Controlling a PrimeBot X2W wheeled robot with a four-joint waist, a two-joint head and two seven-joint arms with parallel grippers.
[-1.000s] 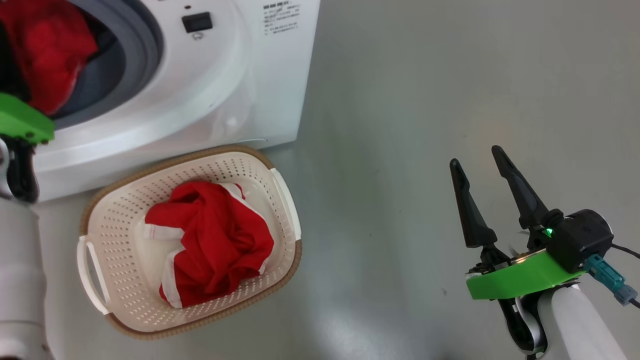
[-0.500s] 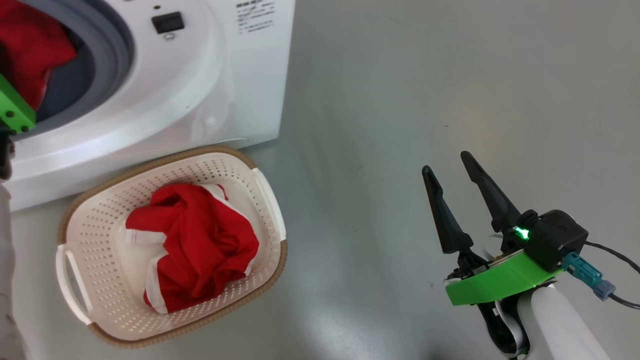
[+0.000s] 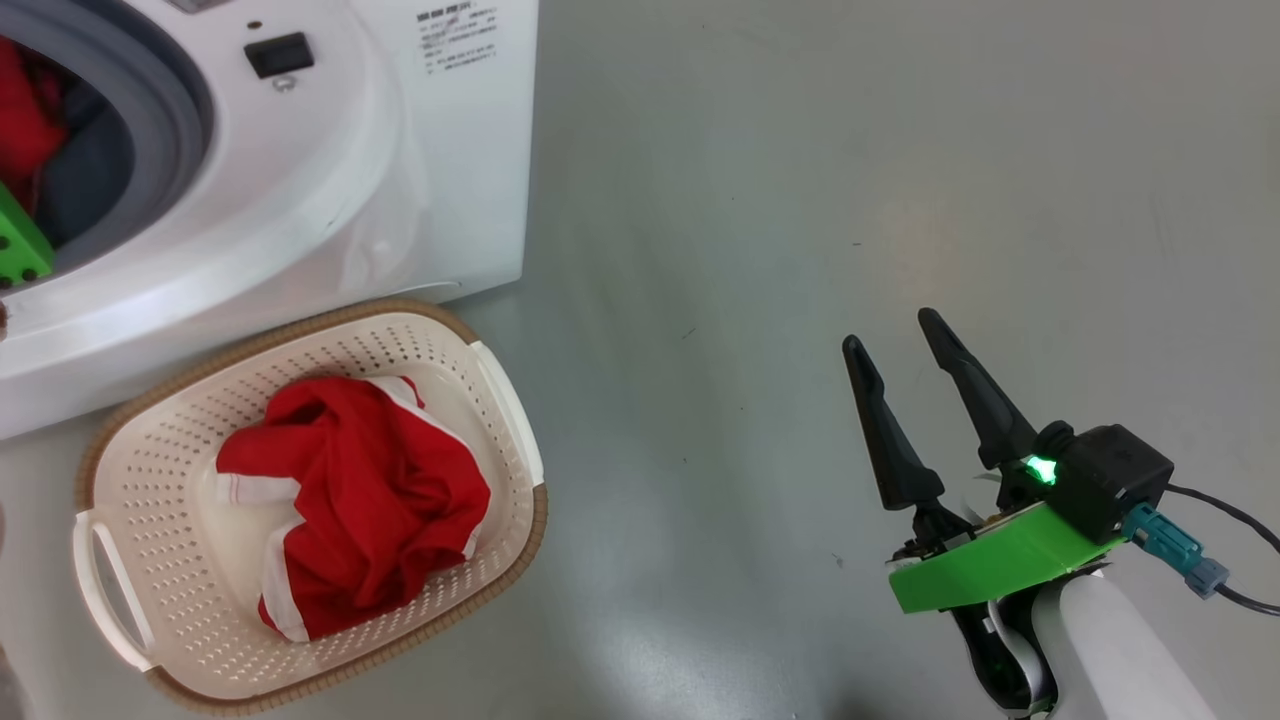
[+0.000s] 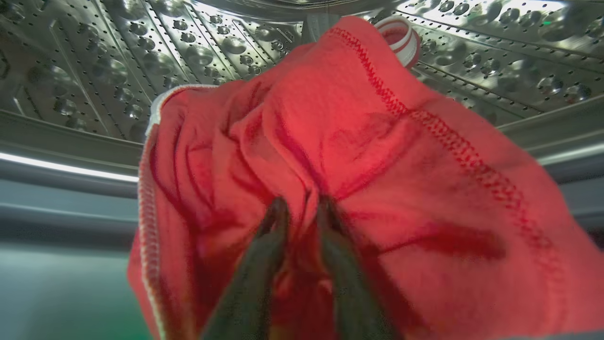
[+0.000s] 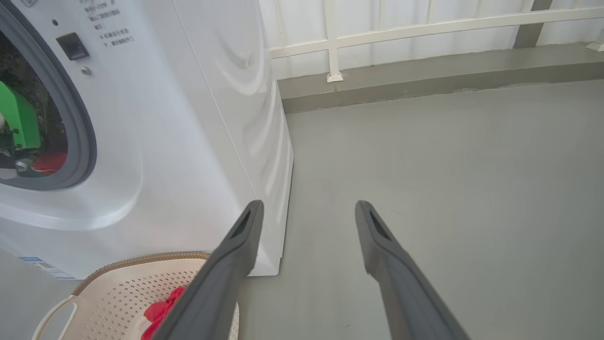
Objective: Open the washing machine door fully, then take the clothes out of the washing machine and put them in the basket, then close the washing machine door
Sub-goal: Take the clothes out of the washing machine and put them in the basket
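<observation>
**Unloading step, read left to right.** At far left, the left gripper (image 4: 302, 210) is reaching inside the steel drum (image 4: 141, 42) of the washing machine (image 3: 330, 180). Its two fingers are drawn in to a narrow gap and are pinching a raised fold of the red garment in the drum (image 4: 377, 156). How firm the pinch is cannot be told. The grey rubber ring (image 3: 180, 130) is framing the uncovered mouth of the drum.

Just in front of the machine, the basket (image 3: 350, 345) is sitting on the floor (image 3: 760, 200), close against the machine's base. The red garment in the basket (image 3: 350, 500) is lying crumpled near its middle. At right, well apart from both, the right gripper (image 3: 890, 330) is hovering over bare floor with its fingers spread wide and nothing between them.

The step in hand appears to be taking out the clothes: one garment is delivered and another is being seized. The next move probably calls for:

- drawing the left arm back through the mouth without snagging cloth on the ring
- carrying the garment over the basket
- parting the fingers there

The door closing is not yet due.
</observation>
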